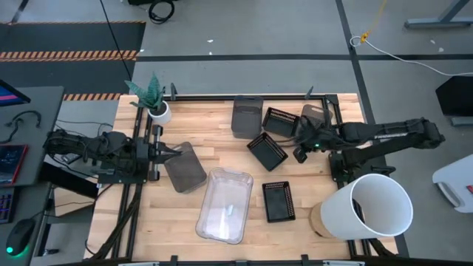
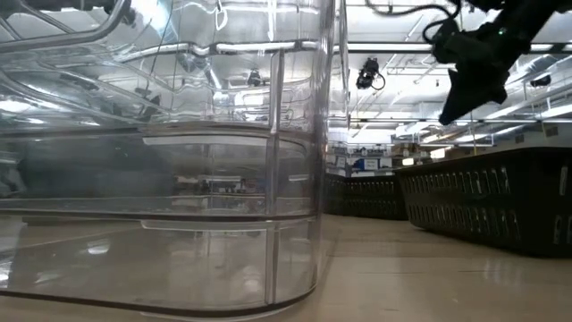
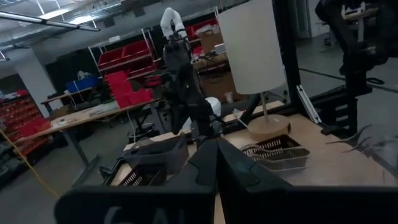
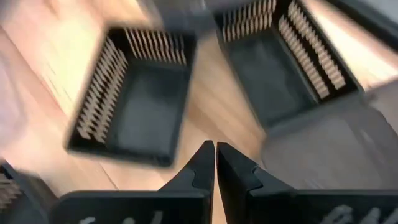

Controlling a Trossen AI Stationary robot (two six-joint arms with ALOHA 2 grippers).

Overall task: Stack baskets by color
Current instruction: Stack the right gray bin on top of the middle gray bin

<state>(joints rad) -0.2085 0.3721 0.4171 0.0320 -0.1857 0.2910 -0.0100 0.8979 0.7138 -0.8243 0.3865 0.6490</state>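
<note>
High view: 7 baskets lie scattered on the pale wood-plank table [image 1: 222,159]. A large clear basket [image 1: 222,205], glossy with rounded corners, sits near the front edge at the middle. 3 smoky grey baskets show: one [image 1: 185,167] tilted just left of the clear one, one [image 1: 247,116] at the back centre, and one [image 1: 316,117] at the back right, partly under the right arm. 3 small black slatted baskets complete the set: one [image 1: 267,151] in the middle, skewed; one [image 1: 281,120] beside the back grey pair; one [image 1: 278,201] just right of the clear basket. The left gripper [image 1: 176,154] has its fingers pressed together, its tip at the edge of the tilted grey basket; whether it touches is not clear. The right gripper [image 1: 295,137] is also pressed together and holds nothing, hanging above the table between 2 black baskets, as its wrist view shows [image 4: 214,149]. A lamp with a big white cylindrical shade stands upright at the front right corner, and a small white plant pot [image 1: 157,111] with a green plant stands at the back left.
</note>
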